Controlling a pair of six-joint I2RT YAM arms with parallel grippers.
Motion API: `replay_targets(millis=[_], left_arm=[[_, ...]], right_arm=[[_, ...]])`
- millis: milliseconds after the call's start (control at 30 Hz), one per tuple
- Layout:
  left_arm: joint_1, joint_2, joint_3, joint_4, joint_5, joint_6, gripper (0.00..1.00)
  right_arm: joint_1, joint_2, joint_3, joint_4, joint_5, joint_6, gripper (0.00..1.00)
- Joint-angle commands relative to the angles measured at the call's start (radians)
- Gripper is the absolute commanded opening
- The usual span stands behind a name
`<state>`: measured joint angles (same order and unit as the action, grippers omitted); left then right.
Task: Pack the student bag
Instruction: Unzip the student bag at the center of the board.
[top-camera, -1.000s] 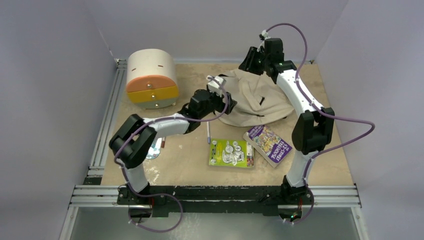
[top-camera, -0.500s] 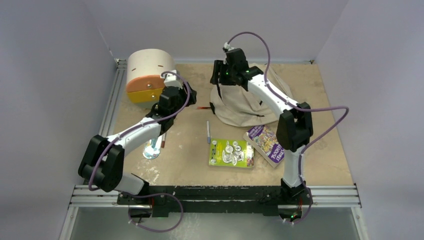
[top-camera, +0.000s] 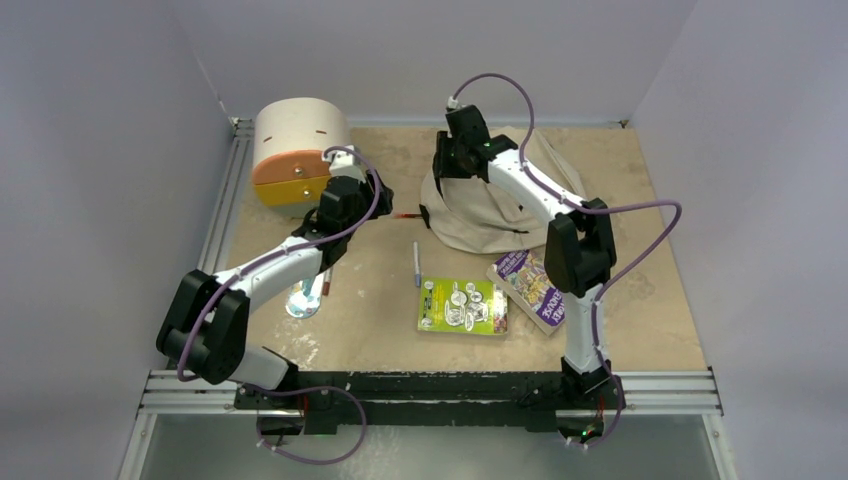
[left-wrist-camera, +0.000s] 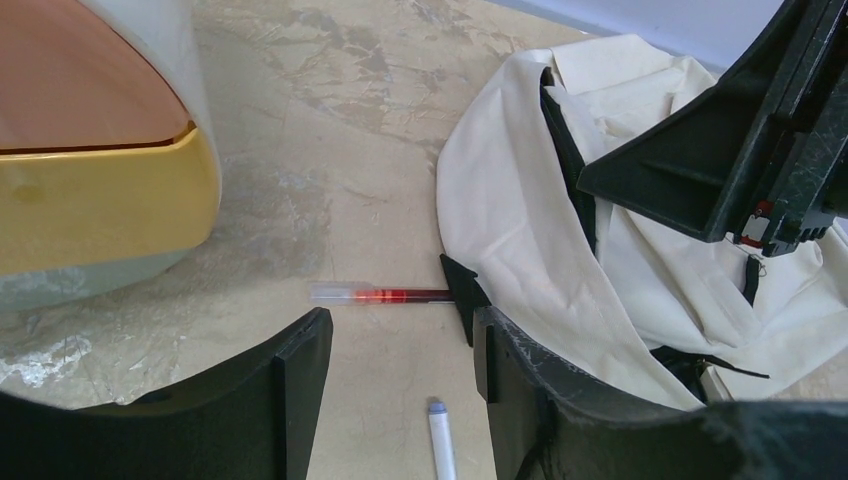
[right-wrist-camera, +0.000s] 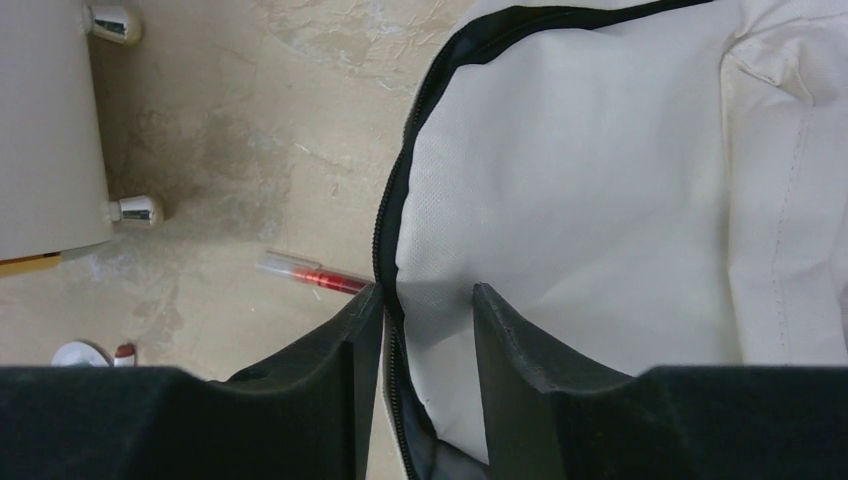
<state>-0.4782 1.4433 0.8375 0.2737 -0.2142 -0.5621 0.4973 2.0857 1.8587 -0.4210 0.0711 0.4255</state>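
Observation:
The student bag (top-camera: 500, 205), beige fabric with black zipper lines, lies slumped at the back middle of the table. Its mouth faces left, and the zipper rim (right-wrist-camera: 385, 230) shows the pale lining (right-wrist-camera: 600, 180). My right gripper (top-camera: 443, 178) hangs over that left rim. Its jaws (right-wrist-camera: 428, 300) are open astride the zipper edge, which runs along the left finger. My left gripper (top-camera: 362, 200) is open and empty (left-wrist-camera: 400, 330), well above the table between the drawer box and the bag (left-wrist-camera: 510, 220). A red pen (left-wrist-camera: 385, 295) lies just ahead of it, its end against the bag.
A cream drawer box (top-camera: 300, 155) with orange and yellow fronts stands close on the left. A white pen (top-camera: 417, 265), a green book (top-camera: 462, 305) and a purple book (top-camera: 537, 288) lie in front of the bag. A small disc (top-camera: 303, 300) and a red marker (top-camera: 325, 285) sit under the left forearm.
My left gripper swung left from the bag to beside the drawer box. My right gripper moved from the bag's back to its left rim and narrowed. The red pen now shows.

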Motion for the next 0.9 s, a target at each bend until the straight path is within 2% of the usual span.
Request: replay_targets(millis=[0,67,133,200,367,533,600,867], left_arm=[[0.004,-0.017,-0.008,0.036,0.012,-0.014,0.53],[0.004,-0.017,-0.011,0.036,0.014,-0.016,0.53],[0.004,-0.017,-0.012,0.036,0.016,-0.017,0.53],[0.004,-0.017,-0.012,0.036,0.018,-0.019,0.53],[0.005,-0.016,-0.011,0.041,0.028,-0.024,0.53],[0.004,-0.013,-0.011,0.041,0.033,-0.028,0.53],[0.004,-0.012,-0.011,0.038,0.033,-0.028,0.53],[0.004,-0.004,-0.007,0.035,0.04,-0.028,0.52]], right_arm=[[0.006,-0.024,0.047,0.001,0.044,-0.002,0.39],[0.005,-0.022,0.049,-0.004,0.047,-0.002,0.41],[0.006,-0.021,0.05,-0.007,0.044,-0.003,0.53],[0.007,-0.021,0.047,-0.007,0.044,-0.005,0.59],[0.008,-0.011,0.049,-0.006,0.041,-0.013,0.61],[0.008,0.021,0.068,-0.016,0.031,-0.014,0.59],[0.009,0.029,0.072,-0.016,0.03,-0.012,0.54],[0.009,-0.008,0.051,0.006,0.064,0.006,0.13]])
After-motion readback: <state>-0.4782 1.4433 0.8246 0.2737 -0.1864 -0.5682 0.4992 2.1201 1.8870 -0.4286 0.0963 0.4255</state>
